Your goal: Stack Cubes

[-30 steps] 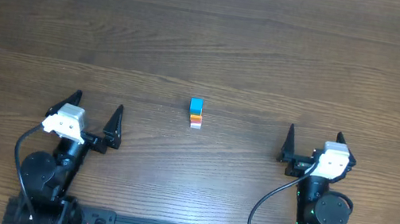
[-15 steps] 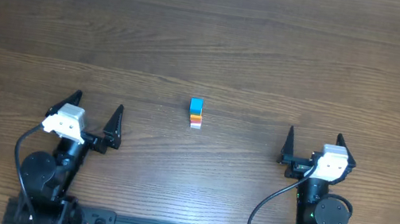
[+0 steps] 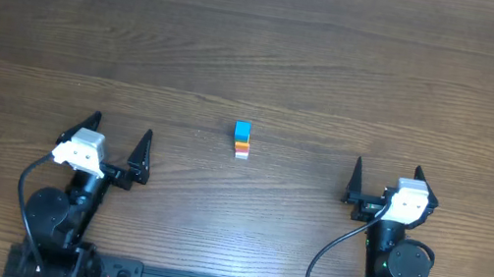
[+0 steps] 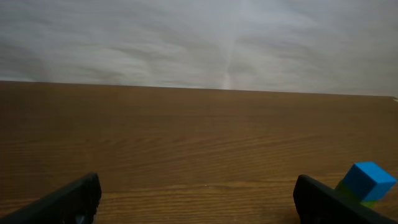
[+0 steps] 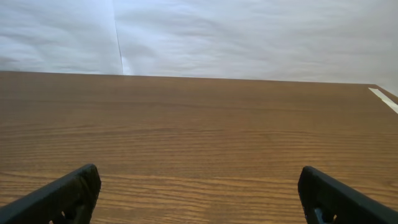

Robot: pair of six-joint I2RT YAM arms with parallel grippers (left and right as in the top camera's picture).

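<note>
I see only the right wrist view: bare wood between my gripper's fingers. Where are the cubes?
Observer: The stack of cubes stands in the middle of the table.
Operator: Which colour is on top?
Observer: The blue cube, with the orange cube under it and the white cube lowest.
Operator: Is the left gripper near it?
Observer: No, the left gripper is open and apart from the stack.

No text, label or number can be read anywhere.
</note>
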